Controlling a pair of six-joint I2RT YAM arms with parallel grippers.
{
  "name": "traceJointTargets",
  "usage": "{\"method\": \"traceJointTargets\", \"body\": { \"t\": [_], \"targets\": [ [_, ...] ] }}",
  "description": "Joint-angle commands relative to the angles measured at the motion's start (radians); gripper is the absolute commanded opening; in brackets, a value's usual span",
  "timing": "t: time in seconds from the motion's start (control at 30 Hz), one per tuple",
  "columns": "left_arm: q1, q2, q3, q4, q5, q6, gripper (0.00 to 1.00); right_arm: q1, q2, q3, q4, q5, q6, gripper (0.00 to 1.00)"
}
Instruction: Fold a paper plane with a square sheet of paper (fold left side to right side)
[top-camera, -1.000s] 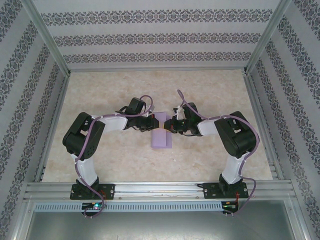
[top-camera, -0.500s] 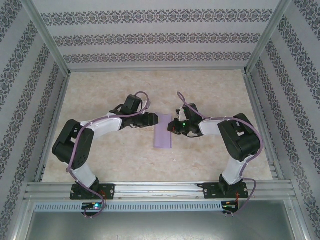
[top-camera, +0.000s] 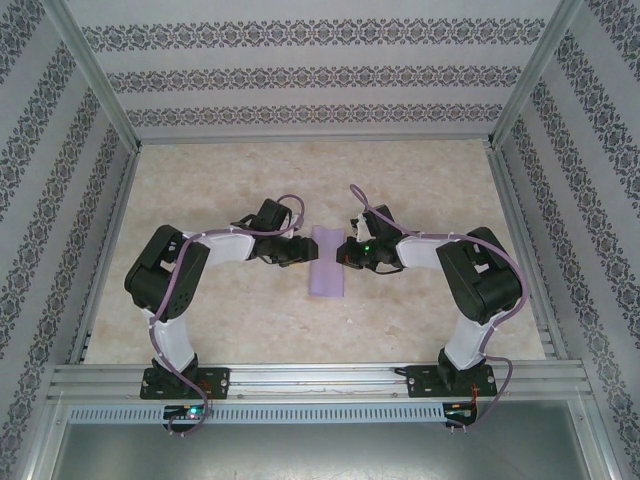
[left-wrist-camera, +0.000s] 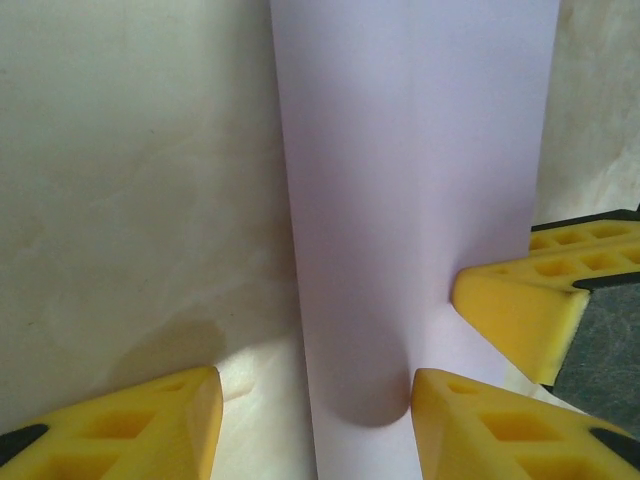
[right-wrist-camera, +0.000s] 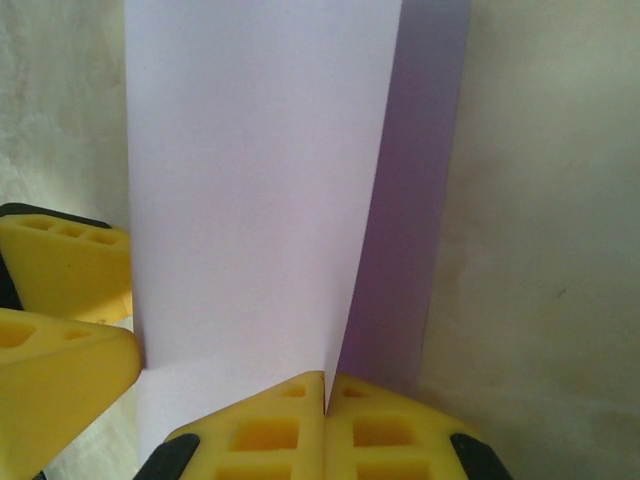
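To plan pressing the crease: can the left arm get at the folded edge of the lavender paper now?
Likely yes. The left tool is open and straddles the folded edge of the paper, with nothing between. The right tool is shut on the opposite edge, out of the way.

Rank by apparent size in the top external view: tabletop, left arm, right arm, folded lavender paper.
1. tabletop, by far the largest.
2. left arm and right arm: they look alike, so I won't rank them.
3. folded lavender paper, the smallest, a narrow strip between the arms.
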Motion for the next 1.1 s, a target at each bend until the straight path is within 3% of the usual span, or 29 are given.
{"method": "traceJointTargets", "body": {
  "t": [0.0, 0.27, 0.73, 1.07],
  "targets": [
    [-0.022, 0.027, 0.026, 0.012, 0.018, -0.009, 0.51, 0.008, -0.021, 0.026, -0.026, 0.023, -0.023, 0.01],
    [-0.041, 0.068, 0.035, 0.016, 0.016, -0.024, 0.44, 0.008, -0.017, 0.031, -0.041, 0.029, -0.032, 0.02],
    [-0.078, 0.125, 0.052, -0.066, -0.112, -0.022, 0.42, -0.025, -0.142, 0.002, -0.162, 0.135, -0.090, 0.31],
    [-0.081, 0.146, 0.059, -0.090, -0.171, -0.016, 0.42, -0.080, -0.250, -0.061, -0.237, 0.188, -0.131, 0.39]
  ]
}}
